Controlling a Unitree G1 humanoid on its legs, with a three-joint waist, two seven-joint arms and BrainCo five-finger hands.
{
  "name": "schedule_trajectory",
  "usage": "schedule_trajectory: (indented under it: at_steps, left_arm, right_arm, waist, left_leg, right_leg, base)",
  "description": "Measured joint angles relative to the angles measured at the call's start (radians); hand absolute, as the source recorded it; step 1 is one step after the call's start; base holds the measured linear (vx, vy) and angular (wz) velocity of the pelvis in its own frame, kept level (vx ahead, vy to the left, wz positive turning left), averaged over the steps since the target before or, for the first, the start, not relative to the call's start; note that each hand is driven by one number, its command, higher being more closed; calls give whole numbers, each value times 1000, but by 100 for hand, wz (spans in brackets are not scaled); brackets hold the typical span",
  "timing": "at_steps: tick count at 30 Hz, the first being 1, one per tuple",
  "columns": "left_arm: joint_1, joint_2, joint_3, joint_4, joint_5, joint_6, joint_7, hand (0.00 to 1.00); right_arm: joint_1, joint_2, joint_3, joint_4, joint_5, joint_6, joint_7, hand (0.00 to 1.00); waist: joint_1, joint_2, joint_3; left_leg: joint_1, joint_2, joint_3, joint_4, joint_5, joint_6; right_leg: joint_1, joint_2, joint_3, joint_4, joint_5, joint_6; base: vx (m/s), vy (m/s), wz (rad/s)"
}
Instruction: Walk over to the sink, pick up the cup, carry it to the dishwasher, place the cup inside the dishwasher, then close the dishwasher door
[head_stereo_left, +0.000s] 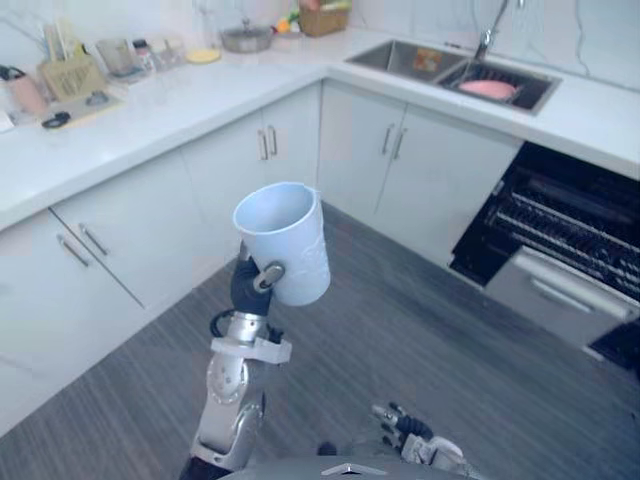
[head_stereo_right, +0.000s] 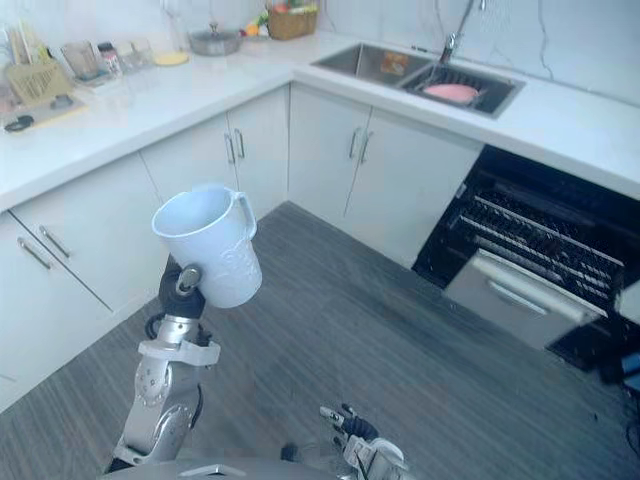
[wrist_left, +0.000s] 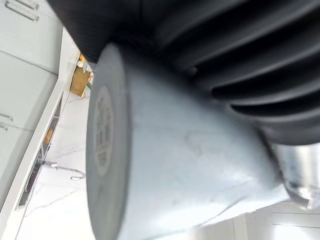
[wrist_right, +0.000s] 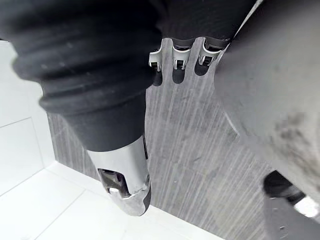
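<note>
Behind the cup (head_stereo_left: 283, 243) it grips, the left hand (head_stereo_left: 248, 286) is mostly hidden.

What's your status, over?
Left hand shut on cup, cup raised, mouth up. Right hand low, open, idle. Dishwasher ahead right, door down.
</note>
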Motion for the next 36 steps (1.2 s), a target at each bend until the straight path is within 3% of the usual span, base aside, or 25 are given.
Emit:
schedule_trajectory:
  at_steps: [3,5,7,8,9,10,11,12,13,14,15,16,17,18,19,20,21,23,26,27,28,29,31,33,36]
  left_arm:
    - [-1,1,22,-12,-38,-22,-61,100]
    - [-1,5,21,-19,-39,-21,-82,100]
    - [-1,18,5,-66,-47,-16,-98,100]
    - [-2,32,4,-98,-54,-19,-112,100]
    - [-9,58,3,-96,-55,-17,-123,100]
    - [-13,64,2,-98,-57,-15,-129,100]
    - [-26,73,1,-105,-61,-15,-147,100]
    - [-33,85,-4,-113,-78,-15,-163,100]
    - [-36,90,-7,-116,-80,-15,-165,100]
    - [-45,104,-21,-117,-90,-16,-164,100]
    - [-50,110,-28,-117,-92,-17,-162,100]
    - [-54,117,-47,-117,-93,-21,-150,100]
    - [-54,114,-65,-116,-92,-22,-129,100]
    - [-57,112,-76,-114,-84,-22,-112,100]
    - [-68,109,-87,-110,-66,-24,-94,100]
    - [-103,109,-100,-91,-41,-34,-70,100]
    - [-120,109,-99,-85,-34,-35,-58,100]
    - [-147,110,-74,-62,-38,-40,-5,100]
    - [-148,108,-53,-30,-53,-15,0,100]
    - [-148,105,-53,-23,-55,-10,-9,100]
    - [-148,104,-52,-22,-56,-7,-19,100]
    - [-140,86,-51,-9,-58,-5,-35,100]
    - [-125,62,-65,-6,-58,15,-68,100]
    - [-121,54,-89,-18,-53,16,-81,100]
    - [-87,52,-90,-53,-45,21,-97,100]
  right_arm:
    - [-47,15,-6,2,61,-91,-45,0]
    - [-68,23,-17,-4,83,-136,-62,0]
    - [-78,36,-21,-22,83,-198,-72,0]
    - [-78,44,-29,-36,79,-238,-94,0]
    - [-76,81,-48,-34,34,-301,-123,0]
    - [-67,93,-50,-35,17,-352,-129,0]
    - [-33,113,-56,-42,-15,-448,-132,0]
    - [-11,134,-67,-72,-40,-522,-147,0]
    - [11,143,-71,-122,-47,-528,-172,0]
    - [48,170,-77,-228,-79,-590,-222,0]
    - [65,183,-64,-277,-160,-694,-270,0]
    - [96,182,-33,-423,-259,-804,-330,0]
    - [89,180,-32,-527,-390,-806,-402,0]
    - [84,182,-46,-533,-402,-819,-409,0]
    - [92,185,-71,-527,-315,-782,-360,0]
    - [103,196,-107,-462,-245,-781,-306,0]
    - [125,198,-121,-454,-216,-781,-288,0]
    - [177,201,-129,-526,-169,-784,-279,0]
    - [174,199,-130,-676,-158,-788,-288,0]
    - [170,199,-128,-715,-158,-797,-297,0]
    - [168,199,-124,-743,-158,-808,-306,0]
    - [154,190,-121,-754,-161,-818,-325,0]
    - [97,190,-129,-794,-160,-833,-368,0]
    - [87,190,-100,-866,-163,-836,-392,0]
    - [87,192,-102,-933,-164,-838,-402,0]
  waist:
    - [39,-1,-3]
    - [42,-4,-6]
    - [53,-15,-10]
    - [59,-27,-9]
    - [51,-53,-31]
    - [42,-62,-41]
    - [40,-78,-40]
    - [36,-100,-42]
    - [33,-109,-42]
    - [27,-122,-38]
    - [24,-127,-33]
    - [13,-129,-25]
    - [2,-127,-23]
    - [-10,-116,-21]
    - [-28,-111,-31]
    - [-46,-91,-40]
    - [-56,-91,-40]
    - [-95,-94,-33]
    - [-94,-78,-15]
    - [-89,-76,-11]
    - [-85,-95,-11]
    - [-75,-82,-1]
    - [-72,-43,8]
    - [-67,-38,8]
    - [-68,-32,-4]
  left_leg:
    - [-118,-58,143,-382,-102,12]
    - [-103,-127,135,-648,-75,18]
    - [-92,-205,44,-910,21,-18]
    - [-84,-224,13,-910,138,-22]
    - [-78,-246,34,-871,126,50]
    - [-86,-245,48,-843,102,69]
    - [-87,-238,76,-788,50,74]
    - [-67,-239,104,-764,7,85]
    - [-43,-243,118,-767,-11,89]
    - [20,-253,150,-794,-33,94]
    - [62,-261,169,-820,-42,96]
    - [141,-269,217,-859,-68,100]
    - [222,-270,274,-886,-101,107]
    - [267,-263,303,-904,-120,103]
    - [311,-247,319,-924,-133,95]
    - [356,-219,326,-944,-137,77]
    - [369,-210,329,-956,-134,66]
    - [434,-194,357,-1007,-128,48]
    - [513,-155,389,-1020,-149,11]
    - [543,-137,405,-1019,-167,-20]
    - [572,-139,416,-1013,-190,-55]
    - [607,-119,427,-1012,-218,-88]
    - [630,-93,446,-1014,-209,-79]
    - [657,-85,469,-973,-178,-54]
    - [617,-34,466,-784,-121,-6]
  right_leg:
    - [110,-3,80,-82,-6,28]
    - [139,-16,130,-80,-25,54]
    - [167,-37,221,-61,-84,47]
    - [184,-48,279,-36,-148,47]
    - [187,-77,316,-2,-175,69]
    - [177,-87,328,22,-176,73]
    - [162,-90,354,85,-177,97]
    - [134,-100,344,181,-176,147]
    - [112,-106,332,251,-170,185]
    - [50,-119,303,426,-127,280]
    - [6,-133,283,527,-87,337]
    - [-84,-185,240,723,33,402]
    - [-172,-250,165,902,71,351]
    - [-231,-294,97,988,65,269]
    - [-275,-321,31,1020,45,215]
    - [-312,-328,-38,996,21,194]
    - [-330,-330,-62,965,12,199]
    - [-359,-331,-159,700,-12,203]
    - [-318,-293,-276,394,1,161]
    - [-296,-283,-312,275,47,156]
    - [-262,-289,-341,145,144,158]
    - [-234,-260,-376,144,171,32]
    - [-249,-229,-369,194,108,20]
    - [-263,-211,-344,265,14,24]
    - [-224,-200,-357,261,-39,26]
  base:
    - [585,-74,-64]
    - [507,81,-69]
    - [545,201,-107]
    - [642,294,-118]
    - [547,244,-84]
    - [556,228,-55]
    - [561,199,-51]
    - [548,191,-56]
    - [503,169,-60]
    - [432,160,-56]
    - [383,149,-91]
    - [360,162,-120]
    - [262,119,-139]
    - [234,115,-114]
    - [235,74,-68]
    - [238,59,-33]
    - [326,31,-22]
    - [325,-49,-36]
    - [386,-145,-57]
    - [407,-182,-38]
    - [408,-184,-45]
    - [303,-137,-53]
    - [315,-168,-52]
    - [232,-180,-53]
    - [213,-114,-67]
